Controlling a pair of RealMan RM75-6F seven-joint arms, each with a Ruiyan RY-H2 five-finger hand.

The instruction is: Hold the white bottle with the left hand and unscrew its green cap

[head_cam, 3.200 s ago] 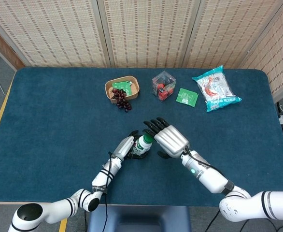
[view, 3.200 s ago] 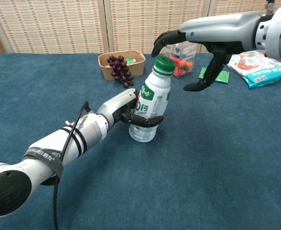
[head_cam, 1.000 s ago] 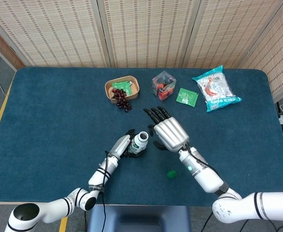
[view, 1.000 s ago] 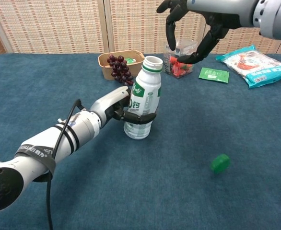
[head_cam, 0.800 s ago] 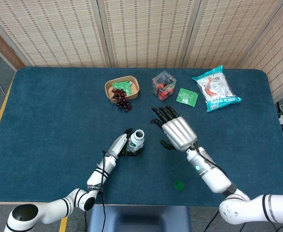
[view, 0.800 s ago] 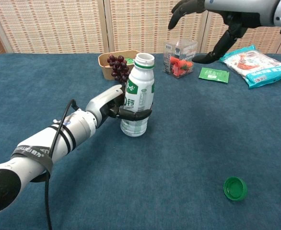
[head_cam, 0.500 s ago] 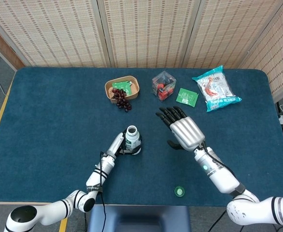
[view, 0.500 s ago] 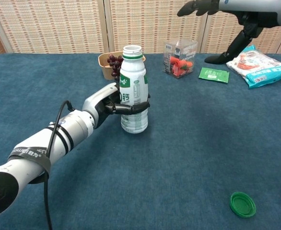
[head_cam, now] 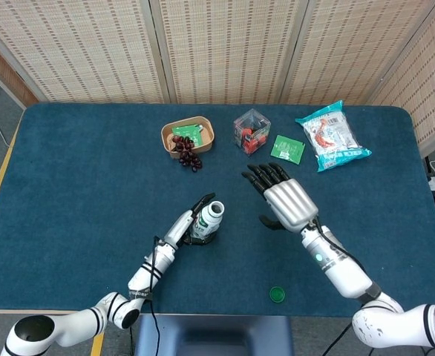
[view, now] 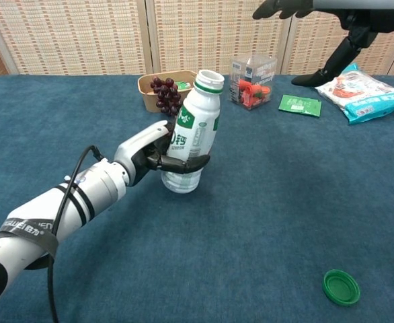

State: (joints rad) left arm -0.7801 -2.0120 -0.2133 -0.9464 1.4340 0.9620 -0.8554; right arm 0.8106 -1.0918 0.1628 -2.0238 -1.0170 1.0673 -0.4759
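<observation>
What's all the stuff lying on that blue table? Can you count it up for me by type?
Bottles: 1, white bottle, held by the left hand
Loose caps: 1, green cap
Fruit bowls: 1, bowl with grapes
Clear boxes: 1, clear box
Green sachets: 1, green sachet
Snack bags: 1, snack bag
Total: 6

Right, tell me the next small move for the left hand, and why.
Probably tip the white bottle back upright and set it down. The left hand grips it tilted and open-mouthed, the green cap already lies on the table, and the right hand hovers open, holding nothing.
</observation>
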